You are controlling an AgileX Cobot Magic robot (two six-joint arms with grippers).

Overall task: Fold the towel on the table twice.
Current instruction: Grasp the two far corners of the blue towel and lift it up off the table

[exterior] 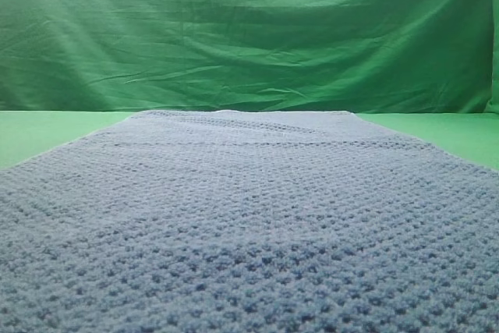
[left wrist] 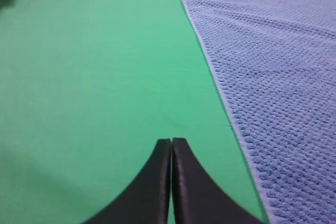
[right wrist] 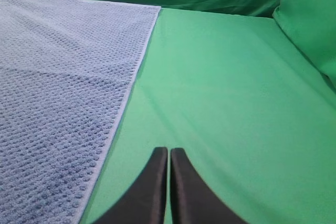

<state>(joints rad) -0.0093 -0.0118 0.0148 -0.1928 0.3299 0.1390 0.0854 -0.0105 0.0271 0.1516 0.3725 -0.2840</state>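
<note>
The towel (exterior: 249,224) is lying flat and unfolded on the green surface (left wrist: 94,77), so the first fold appears not yet begun. To do it well, each gripper should probably be opening, then coming in over the nearest towel edge, pinching one layer at a corner and lifting both sides evenly so the cloth is folding over straight.

The left gripper (left wrist: 171,141) is hovering over bare green just beside the towel's left edge, its black fingers (left wrist: 157,182) pressed together and holding nothing. The right gripper (right wrist: 168,150) is doing the same just beside the right edge, its fingers (right wrist: 184,187) also closed and empty.

The towel is blue-grey with a bumpy waffle weave and is filling most of the high view, running away toward a wrinkled green backdrop (exterior: 249,29).
</note>
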